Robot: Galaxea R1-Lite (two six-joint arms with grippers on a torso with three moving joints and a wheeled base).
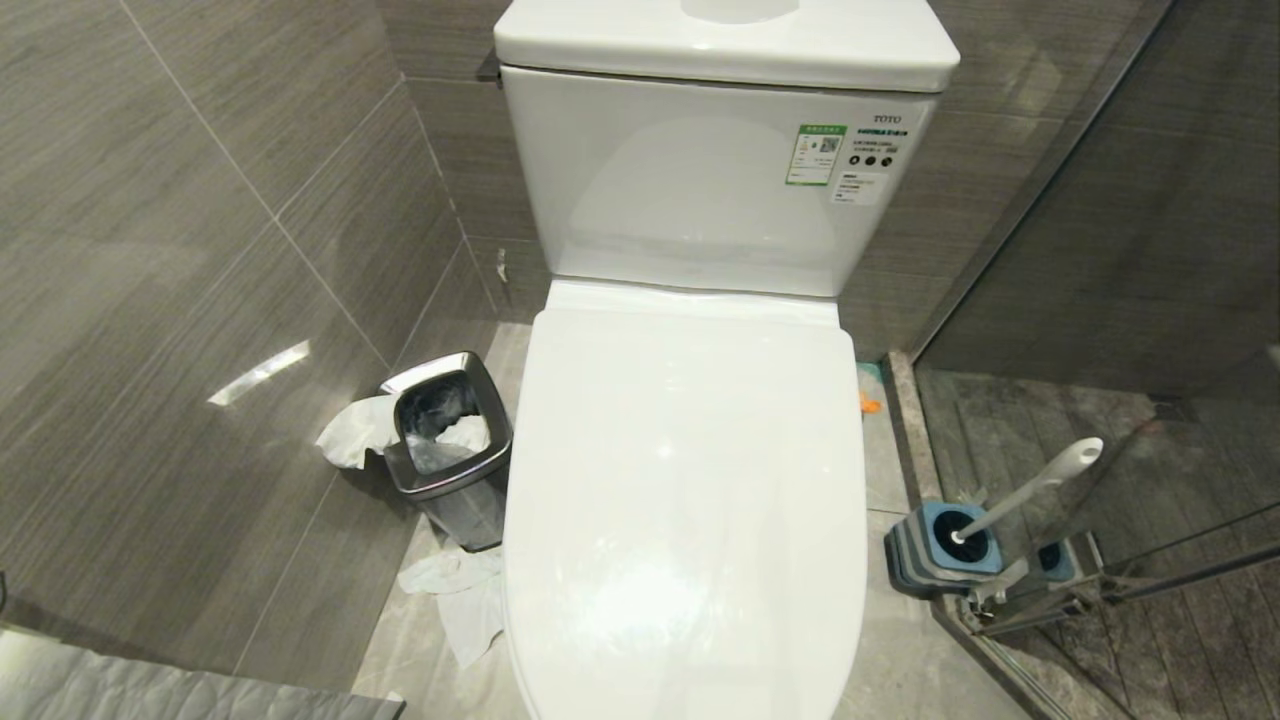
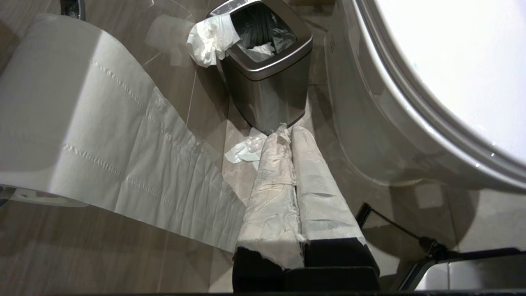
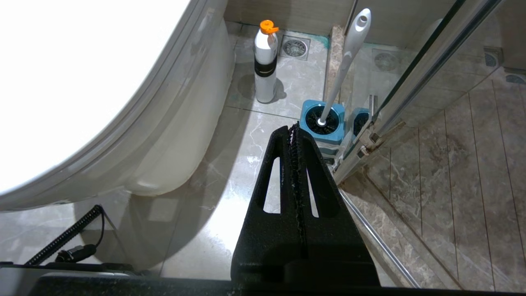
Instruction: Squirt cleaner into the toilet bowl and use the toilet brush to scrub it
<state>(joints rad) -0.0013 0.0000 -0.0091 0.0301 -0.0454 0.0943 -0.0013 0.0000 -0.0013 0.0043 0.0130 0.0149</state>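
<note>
Lid [image 1: 690, 480] down, toilet brush [image 1: 1035, 488] against glass door [image 3: 415, 78]

Walls: large grey-brown tiles [image 1: 180, 250] with fine horizontal grain; a bright light reflection [image 1: 260, 372] on the left wall. Floor [image 3: 246, 164]: glossy pale grey marble-look tile, with soft highlights. Small square steel bin [image 1: 447, 450] stands on the floor by the left wall, dark liner inside, crumpled white tissue [image 1: 352, 430] hanging over its rim and more tissue [image 1: 460, 595] lying on the floor in front. Right side: glass shower partition [image 1: 1100, 330] with metal frame, plank-patterned floor behind it. Round floor drain [image 3: 294, 47] near the back wall. Toilet-paper roll [image 2: 61, 111] with a long sheet hanging loose.
</note>
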